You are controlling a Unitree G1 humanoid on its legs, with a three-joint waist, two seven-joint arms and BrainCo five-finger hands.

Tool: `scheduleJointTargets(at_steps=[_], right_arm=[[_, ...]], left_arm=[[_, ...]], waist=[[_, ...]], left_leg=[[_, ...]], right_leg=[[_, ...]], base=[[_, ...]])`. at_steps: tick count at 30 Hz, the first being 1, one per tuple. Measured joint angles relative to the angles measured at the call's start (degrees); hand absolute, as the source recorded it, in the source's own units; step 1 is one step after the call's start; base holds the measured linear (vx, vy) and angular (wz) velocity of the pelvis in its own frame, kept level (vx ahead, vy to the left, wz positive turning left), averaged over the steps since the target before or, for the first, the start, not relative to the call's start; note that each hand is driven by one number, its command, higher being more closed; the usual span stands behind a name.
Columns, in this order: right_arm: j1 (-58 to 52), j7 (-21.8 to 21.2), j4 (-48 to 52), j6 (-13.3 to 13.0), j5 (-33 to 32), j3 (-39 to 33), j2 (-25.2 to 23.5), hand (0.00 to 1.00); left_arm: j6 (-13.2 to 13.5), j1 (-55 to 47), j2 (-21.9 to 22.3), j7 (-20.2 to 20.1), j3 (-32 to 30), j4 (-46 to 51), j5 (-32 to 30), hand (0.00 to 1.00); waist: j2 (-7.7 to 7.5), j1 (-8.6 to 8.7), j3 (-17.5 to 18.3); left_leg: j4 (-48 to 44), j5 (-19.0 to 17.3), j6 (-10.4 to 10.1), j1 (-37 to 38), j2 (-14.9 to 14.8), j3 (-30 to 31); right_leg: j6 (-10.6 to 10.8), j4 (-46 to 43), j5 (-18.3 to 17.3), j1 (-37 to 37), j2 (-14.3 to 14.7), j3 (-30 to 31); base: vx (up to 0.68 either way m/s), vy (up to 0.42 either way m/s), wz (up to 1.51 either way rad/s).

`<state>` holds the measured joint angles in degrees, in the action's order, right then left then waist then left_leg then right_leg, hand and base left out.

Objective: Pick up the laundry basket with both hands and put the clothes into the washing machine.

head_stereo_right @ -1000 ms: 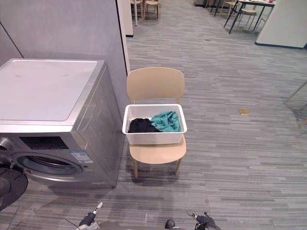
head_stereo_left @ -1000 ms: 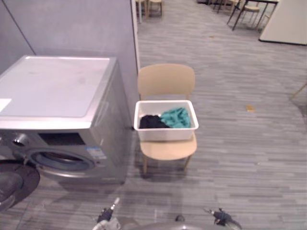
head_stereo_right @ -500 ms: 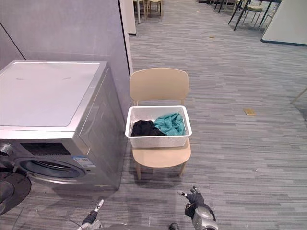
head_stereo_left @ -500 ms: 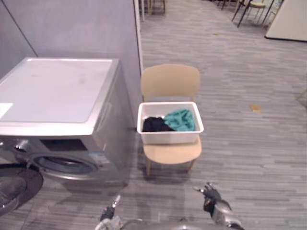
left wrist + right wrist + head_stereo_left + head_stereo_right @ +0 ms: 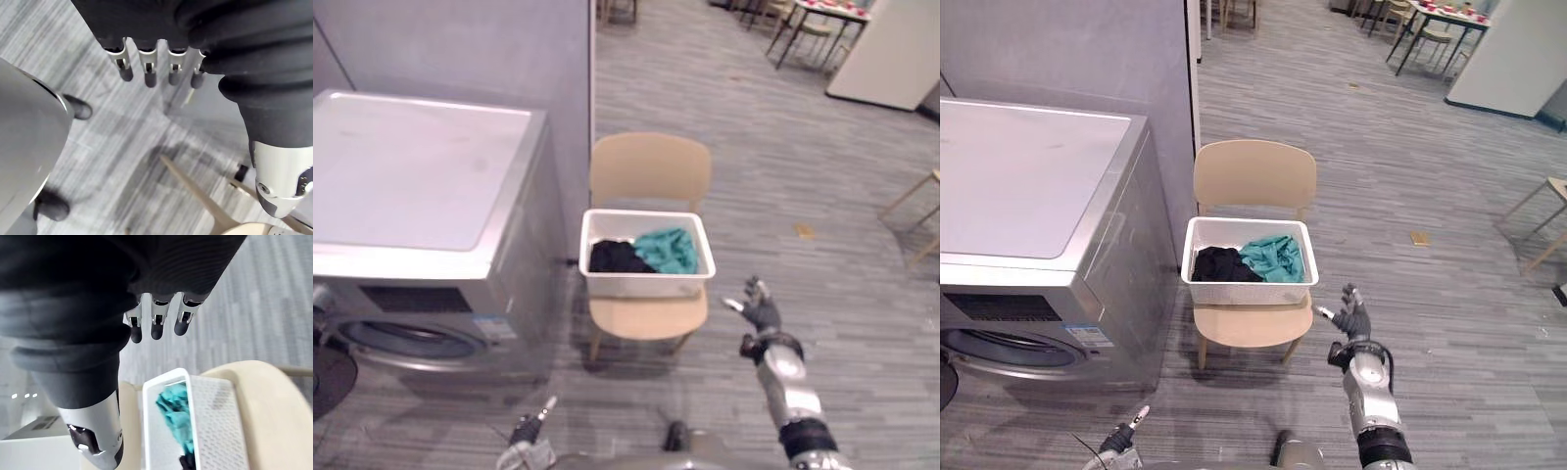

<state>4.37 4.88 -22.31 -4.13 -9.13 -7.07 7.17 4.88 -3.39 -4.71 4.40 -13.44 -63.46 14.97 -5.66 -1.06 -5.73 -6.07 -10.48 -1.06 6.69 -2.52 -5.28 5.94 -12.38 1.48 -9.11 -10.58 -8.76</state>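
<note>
Laundry basket [image 5: 1250, 291]: white plastic, rectangular, with finely perforated walls and a smooth rolled rim; sitting on the seat of the chair, close beside the washing machine's side panel; touching neither hand.
Clothes: lying crumpled inside the basket, a black garment [image 5: 1217, 264] on the machine side and a teal garment [image 5: 1273, 258] touching it on the other.
Chair [image 5: 1255, 176]: pale wood, with a rounded backrest, a rounded seat and slim legs; standing at the end of the partition wall and carrying the basket.
Washing machine [image 5: 1018, 186]: silver-grey metal box with a flat, smooth top; showing a round porthole with a bright ring low on its front; standing to the left of the chair.
Right hand [image 5: 1351, 321]: hovering in the air near the basket's right front corner, apart from it; fingers reaching out straight with the thumb set apart, holding nothing; dark ribbed cover wrapping the wrist.
Left hand [image 5: 148, 66]: hanging low over the floor, silver dark-tipped fingers pointing straight in a row, gripping nothing.
Floor [image 5: 1449, 323]: grey planks with a streaked wood grain; carrying a small flat tan piece [image 5: 1419, 237] well to the right of the chair.
Partition wall [image 5: 1087, 49]: flat matte grey panel, rising behind the machine.
Far corner: dark-legged tables and pale chairs [image 5: 1430, 20] standing well beyond the chair.
</note>
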Motion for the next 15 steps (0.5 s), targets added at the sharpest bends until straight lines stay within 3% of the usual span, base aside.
scheduleJointTargets(at_steps=[1,4,8,13,15], right_arm=[[0.4,0.0,1.5,-0.1,0.3,-0.1,1.4,0.00],[3.2,-0.2,3.7,-0.9,0.8,0.0,5.7,0.00],[10.7,-0.1,1.5,-1.1,0.8,1.1,9.7,0.00],[35.4,-0.3,-14.6,-1.8,0.9,10.1,18.6,0.00],[48.4,-1.2,-23.3,-1.8,0.7,13.5,21.9,0.00]], left_arm=[[-0.1,-0.1,-0.3,-0.4,0.1,-0.1,-0.5,0.00],[0.2,-0.6,1.1,-0.7,0.2,0.1,-1.4,0.00],[0.4,-0.8,1.0,-1.1,0.2,0.5,-2.2,0.00],[1.1,3.1,0.1,-1.7,0.7,1.2,-2.0,0.00],[1.7,6.4,-0.6,-1.2,2.3,2.5,-0.7,0.00]], waist=[[-1.03,-0.12,0.9],[2.07,-1.34,2.1],[2.70,-1.39,0.8],[3.23,-2.27,-7.5],[4.37,-3.85,-14.1]], left_leg=[[0.0,-0.5,-1.1,0.0,0.1,1.5],[0.4,0.1,-3.0,-3.3,-3.1,4.2],[2.0,1.6,-5.3,-5.1,-5.6,7.0],[-0.5,2.6,-5.8,-11.4,-5.1,8.9],[-3.2,2.9,-6.1,-15.5,-4.6,9.9]], right_leg=[[0.4,2.2,0.8,1.1,-0.1,-0.9],[-1.6,8.6,2.9,2.0,3.6,-3.9],[-2.9,11.6,4.1,2.7,6.1,-7.3],[-4.1,9.5,5.0,-2.9,5.6,-8.2],[-4.3,6.8,5.1,-6.5,4.7,-8.3]], base=[[0.14,-0.247,0.40],[0.13,-0.202,0.24],[0.08,-0.173,0.24],[-0.11,-0.064,0.12],[-0.18,-0.044,0.11]])
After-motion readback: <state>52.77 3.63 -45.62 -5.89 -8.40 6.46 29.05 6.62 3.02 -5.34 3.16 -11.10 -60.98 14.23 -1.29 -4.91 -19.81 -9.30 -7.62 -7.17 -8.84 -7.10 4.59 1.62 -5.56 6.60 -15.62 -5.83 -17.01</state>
